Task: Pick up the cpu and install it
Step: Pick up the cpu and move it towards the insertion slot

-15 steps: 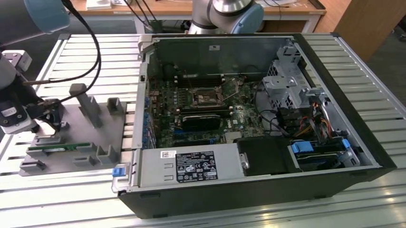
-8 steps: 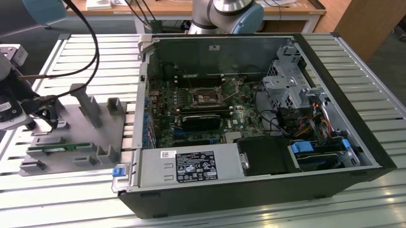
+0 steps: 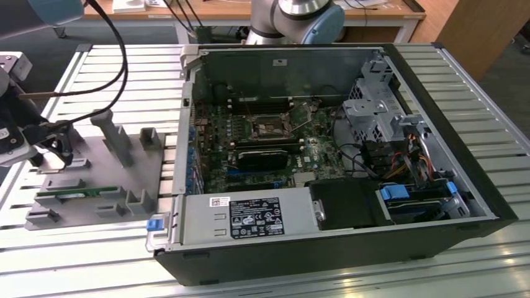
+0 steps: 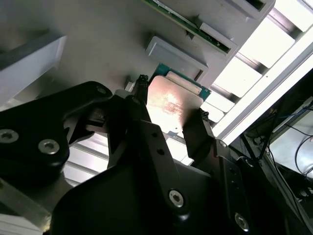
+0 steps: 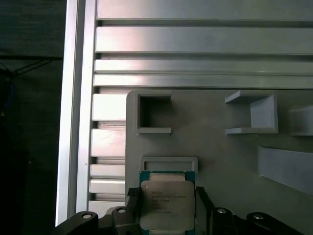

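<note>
While the arm's body is mostly cut off at the exterior view's left edge, its gripper [image 3: 49, 146] hangs low over the grey holder tray [image 3: 91, 186] that lies on the slatted table [image 3: 108, 261]. From that side its dark parts and cables run together, and I can't pick out the fingertips.

In both wrist views the story is clearer. The cpu [image 5: 167, 203] sits squarely between the two black fingers [image 5: 133, 196], silver top up with a thin rim of green board showing. Each finger presses against one side of the chip, so the jaws are clamped on it. In the first wrist view the chip's near edge runs out of frame; in the second wrist view the gripper [image 4: 171, 103] covers the lower part of the cpu [image 4: 171, 105]. Whether the chip rests on the tray or is just clear of it, I can't tell.

Well apart, toward the exterior view's right, the open computer case [image 3: 331, 248] lies with its socket [image 3: 269, 129] exposed.
</note>
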